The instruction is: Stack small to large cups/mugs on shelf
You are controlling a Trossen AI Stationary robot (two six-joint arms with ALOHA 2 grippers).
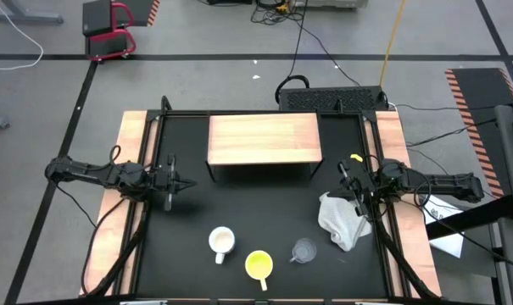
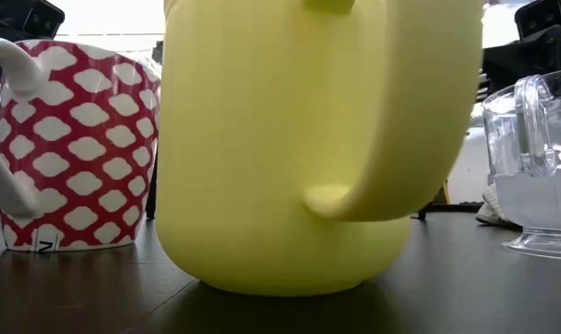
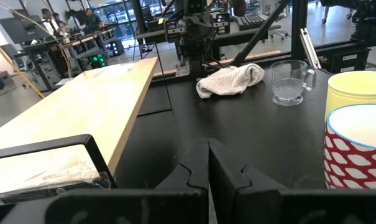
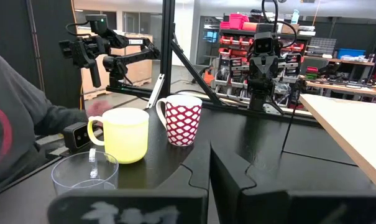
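Three cups stand on their bases on the black table near its front edge: a white mug with a red pattern (image 1: pixel 221 242), a yellow mug (image 1: pixel 259 265) and a small clear glass cup (image 1: pixel 304 251). The low view shows them close up: patterned mug (image 2: pixel 76 144), yellow mug (image 2: pixel 317 139), glass cup (image 2: pixel 535 167). The light wooden shelf (image 1: pixel 264 138) stands at the table's far middle with nothing on top. My left gripper (image 1: pixel 188 184) is shut at the left side and my right gripper (image 1: pixel 342 172) is shut at the right side, both level, apart from the cups.
A crumpled white cloth (image 1: pixel 341 222) lies at the right, between my right gripper and the glass cup. Wooden boards (image 1: pixel 129 195) line both table sides. A person's sleeve (image 4: pixel 13 124) shows beyond the table's near edge in the right wrist view.
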